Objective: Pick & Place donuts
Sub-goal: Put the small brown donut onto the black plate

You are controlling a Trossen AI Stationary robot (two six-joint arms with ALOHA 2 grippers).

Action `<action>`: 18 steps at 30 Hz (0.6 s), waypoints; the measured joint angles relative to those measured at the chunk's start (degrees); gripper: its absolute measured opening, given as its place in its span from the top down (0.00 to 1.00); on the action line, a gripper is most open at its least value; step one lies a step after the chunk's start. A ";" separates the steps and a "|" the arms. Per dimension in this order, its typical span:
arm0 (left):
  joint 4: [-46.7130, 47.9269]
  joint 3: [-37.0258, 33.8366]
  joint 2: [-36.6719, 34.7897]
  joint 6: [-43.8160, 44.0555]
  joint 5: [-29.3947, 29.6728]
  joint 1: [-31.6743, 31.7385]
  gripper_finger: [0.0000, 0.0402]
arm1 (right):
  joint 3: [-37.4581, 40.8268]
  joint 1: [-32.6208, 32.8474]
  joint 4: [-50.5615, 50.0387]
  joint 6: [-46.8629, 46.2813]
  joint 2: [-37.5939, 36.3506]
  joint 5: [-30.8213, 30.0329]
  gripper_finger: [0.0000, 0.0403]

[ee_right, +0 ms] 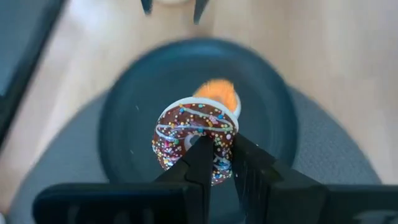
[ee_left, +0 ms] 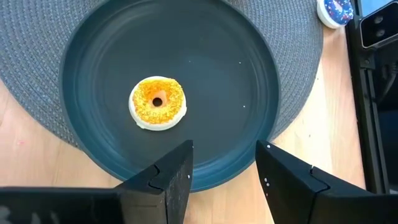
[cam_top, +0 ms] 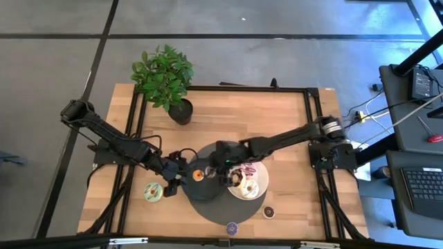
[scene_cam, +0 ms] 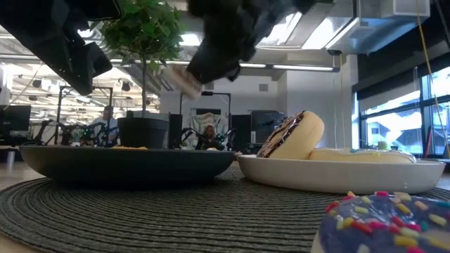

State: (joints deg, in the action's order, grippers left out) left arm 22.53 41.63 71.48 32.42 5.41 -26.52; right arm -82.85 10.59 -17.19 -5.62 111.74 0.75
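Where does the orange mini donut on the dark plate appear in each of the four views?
High view: orange mini donut on the dark plate, left of centre.
Low view: not clearly visible; hidden by the plate rim.
Left wrist view: centre-left.
Right wrist view: behind the chocolate donut, partly hidden.
Shared landmark: the dark plate.

In the low view the purple donut [scene_cam: 383,223] is cut off by the frame's corner, and the dark plate's [scene_cam: 126,163] rim hides its contents.
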 joint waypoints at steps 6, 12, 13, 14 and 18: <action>0.07 0.00 -0.02 -0.13 0.00 0.00 0.58 | -9.75 0.00 -9.71 0.14 7.76 -0.04 0.86; 0.13 0.00 -0.02 -0.15 -0.06 0.00 0.58 | -13.64 0.01 -10.46 0.22 12.31 -0.07 0.86; 0.19 0.00 -0.02 -0.15 -0.08 0.00 0.58 | -13.65 0.02 -10.57 0.19 12.57 -0.07 0.86; 0.19 0.00 -0.02 -0.15 -0.08 0.00 0.58 | -13.57 0.02 -10.56 0.16 12.79 -0.07 0.86; 0.22 0.00 -0.02 -0.17 -0.08 0.00 0.58 | -13.44 0.03 -11.37 -1.41 13.55 -0.20 0.86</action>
State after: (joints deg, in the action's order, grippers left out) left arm 22.75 41.63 71.46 32.26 5.32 -26.52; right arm -96.29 10.62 -28.56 -7.03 125.29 0.56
